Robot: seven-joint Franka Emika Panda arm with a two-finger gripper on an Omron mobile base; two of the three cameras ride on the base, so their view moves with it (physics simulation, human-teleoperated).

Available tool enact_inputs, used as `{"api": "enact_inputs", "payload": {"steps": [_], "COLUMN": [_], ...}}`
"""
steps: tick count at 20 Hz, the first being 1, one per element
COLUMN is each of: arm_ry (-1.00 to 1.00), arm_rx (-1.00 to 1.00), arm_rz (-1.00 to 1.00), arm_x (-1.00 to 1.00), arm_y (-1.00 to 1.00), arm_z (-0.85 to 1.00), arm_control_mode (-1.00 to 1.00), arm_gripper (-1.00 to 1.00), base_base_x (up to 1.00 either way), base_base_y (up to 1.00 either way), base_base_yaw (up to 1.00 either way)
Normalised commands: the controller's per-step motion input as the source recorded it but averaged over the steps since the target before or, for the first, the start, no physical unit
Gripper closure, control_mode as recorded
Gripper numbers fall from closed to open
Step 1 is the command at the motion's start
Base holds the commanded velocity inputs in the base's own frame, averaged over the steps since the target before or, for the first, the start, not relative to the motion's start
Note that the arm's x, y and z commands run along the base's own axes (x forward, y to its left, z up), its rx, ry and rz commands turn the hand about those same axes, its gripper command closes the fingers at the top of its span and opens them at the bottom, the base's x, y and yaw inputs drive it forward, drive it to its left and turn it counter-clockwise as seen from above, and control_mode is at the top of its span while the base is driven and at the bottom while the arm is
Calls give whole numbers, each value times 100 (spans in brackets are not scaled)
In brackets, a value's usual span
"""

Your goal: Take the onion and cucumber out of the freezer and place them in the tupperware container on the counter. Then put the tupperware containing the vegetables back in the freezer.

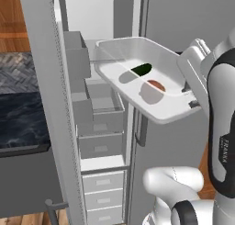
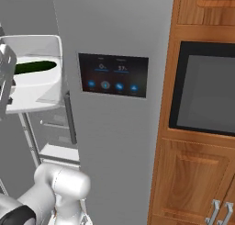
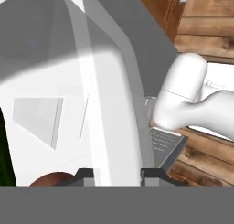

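Observation:
The white tupperware container (image 1: 158, 107) hangs tilted in the air in front of the open freezer (image 1: 102, 123). My gripper (image 1: 191, 98) is shut on the rim at its near right edge. Inside it lie the dark green cucumber (image 1: 141, 69) and the reddish onion (image 1: 157, 85). The right base view has the tupperware container (image 2: 39, 84) at the upper left, with the cucumber (image 2: 35, 67) in it. In the hand view the gripper (image 3: 118, 175) straddles the white rim (image 3: 116, 141), with the onion (image 3: 51, 179) and a sliver of cucumber (image 3: 3, 160) at the bottom left.
The freezer door (image 1: 46, 104) stands swung open on the left, with grey bins on it. Shelves and drawers (image 1: 103, 185) fill the freezer below the tray. The dark counter (image 1: 20, 118) lies at far left. The fridge door with its touch panel (image 2: 113, 75) and a wall oven (image 2: 206, 93) are to the right.

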Motion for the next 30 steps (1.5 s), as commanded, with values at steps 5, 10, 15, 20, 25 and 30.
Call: {"api": "enact_inputs", "payload": {"steps": [5,10,15,20,25,30], "arm_ry": [0,0,0,0,0,0], "arm_rx": [4,5,8,8,7,11], "arm_rz": [0,0,0,0,0,-5], "arm_x": [0,3,11,9,-9,-25], "arm_y": [35,21,16,12,8,1], "arm_z": [4,17,26,27,8,0], "arm_control_mode": [-100,-100,-100,-100,-100,-100], "arm_gripper": [100,100,100,100,100,100], "base_base_x": [0,0,0,0,0,0], "base_base_y": [0,0,0,0,0,0], "base_base_yaw": [0,0,0,0,0,0]}}
